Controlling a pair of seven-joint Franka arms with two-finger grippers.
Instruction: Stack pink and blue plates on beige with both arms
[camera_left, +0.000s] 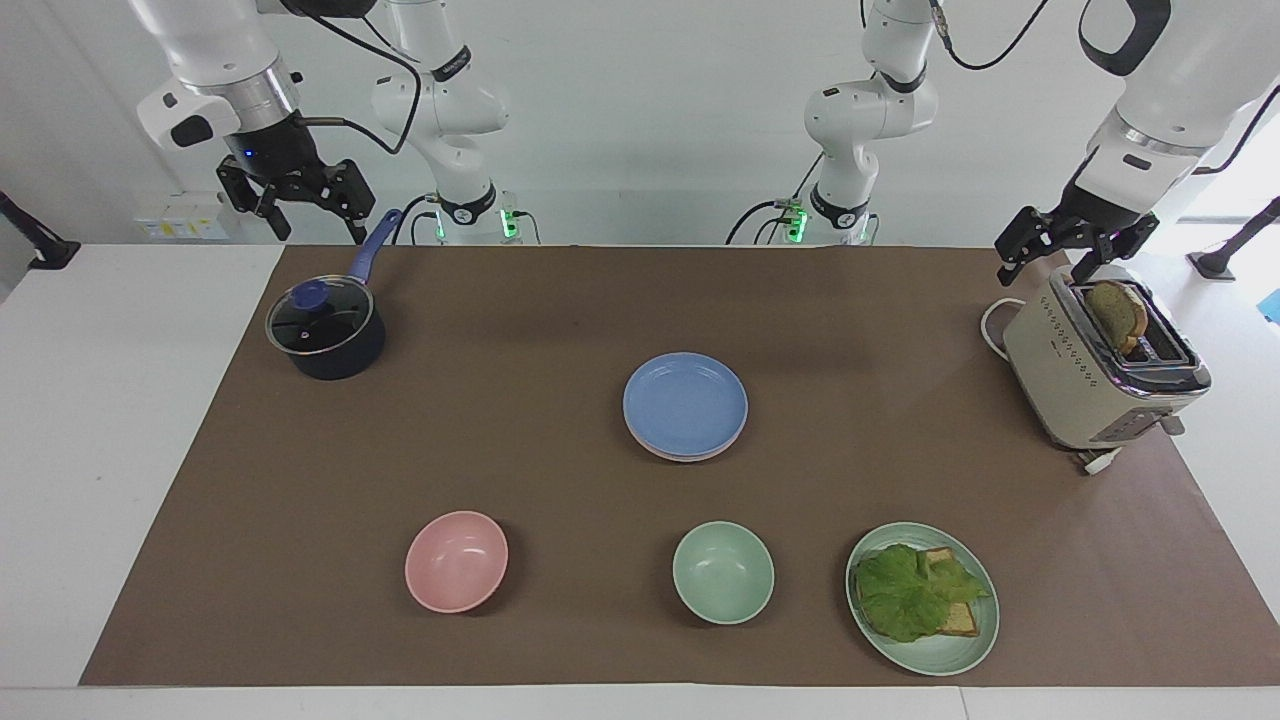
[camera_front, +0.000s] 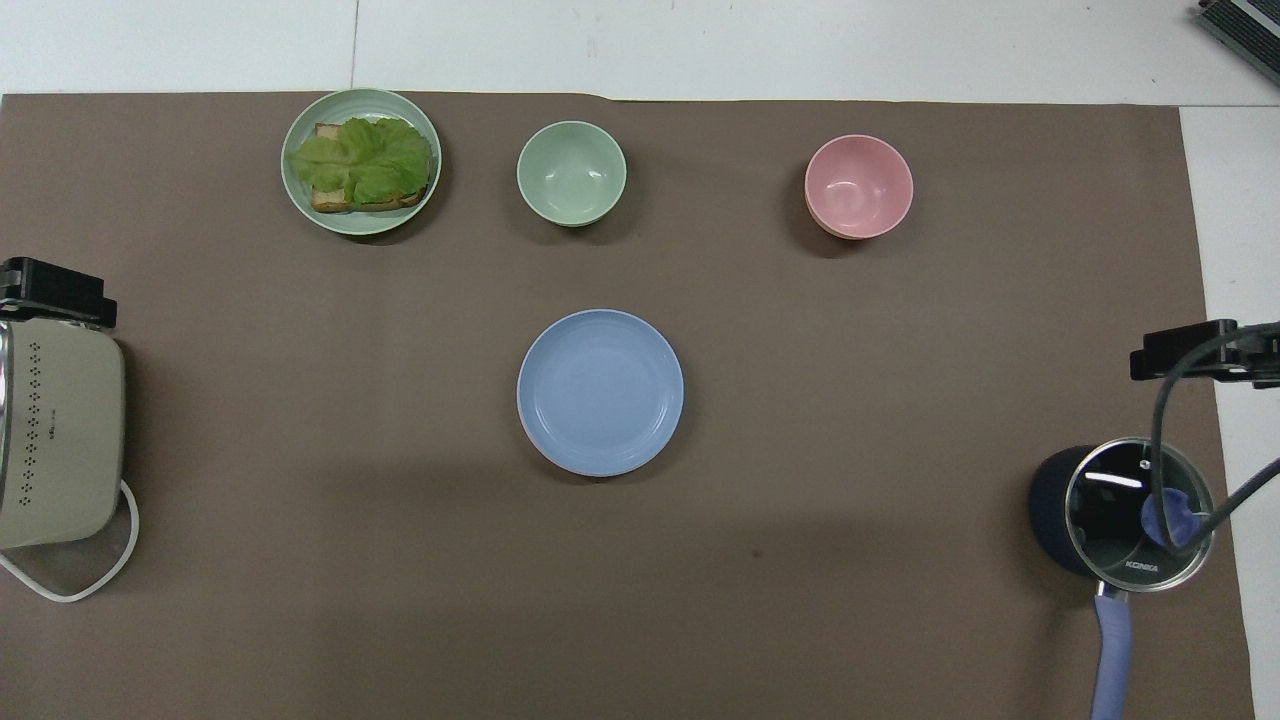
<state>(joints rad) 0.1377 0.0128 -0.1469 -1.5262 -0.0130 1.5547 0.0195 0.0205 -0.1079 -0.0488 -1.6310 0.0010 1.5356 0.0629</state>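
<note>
Toaster (camera_left: 1100, 365), saucepan (camera_left: 325, 335), bowls around stacked blue plate (camera_left: 685, 403).

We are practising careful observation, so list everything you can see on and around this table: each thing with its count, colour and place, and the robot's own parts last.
plate stack: one, blue on top, a pink edge below, mid-mat
pink bowl: one, farther from the robots than the stack, toward the right arm's end
green bowl: one, beside the pink bowl
green plate: one, holds bread and lettuce, toward the left arm's end
saucepan: one, dark blue, glass lid, right arm's end
toaster: one, cream, a bread slice in its slot, left arm's end
mat: one, brown, on the white table
left gripper: black, open, over the toaster
right gripper: black, open, raised near the saucepan
</note>
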